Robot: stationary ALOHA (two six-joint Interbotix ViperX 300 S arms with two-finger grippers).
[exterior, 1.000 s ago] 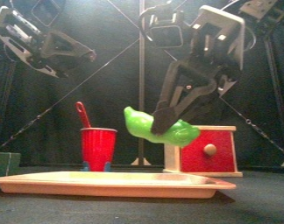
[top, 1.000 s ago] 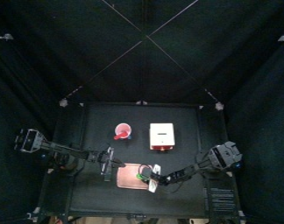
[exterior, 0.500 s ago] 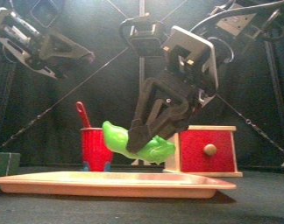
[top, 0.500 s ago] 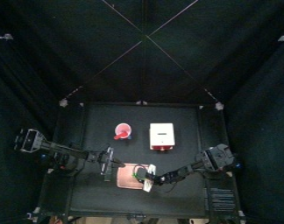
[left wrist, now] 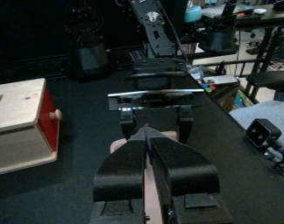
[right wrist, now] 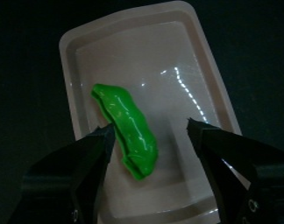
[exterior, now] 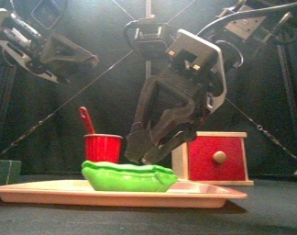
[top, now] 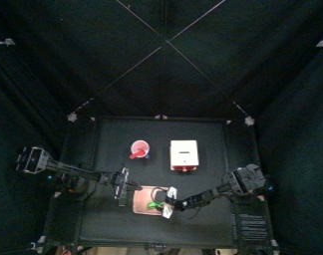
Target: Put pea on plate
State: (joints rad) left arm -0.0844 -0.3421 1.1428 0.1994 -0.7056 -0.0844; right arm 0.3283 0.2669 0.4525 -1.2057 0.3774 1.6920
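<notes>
Now the pea (right wrist: 128,129) lies on the plate (right wrist: 203,74), under the right pincer (right wrist: 151,140), whose jaws gape empty.

right hand (right wrist: 151,144) spread wide, left hand (left wrist: 152,153) pinched closed

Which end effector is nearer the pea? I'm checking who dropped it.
Right. The right end effector hangs open just above the pea on the plate; the left end effector waits beside the plate.
</notes>
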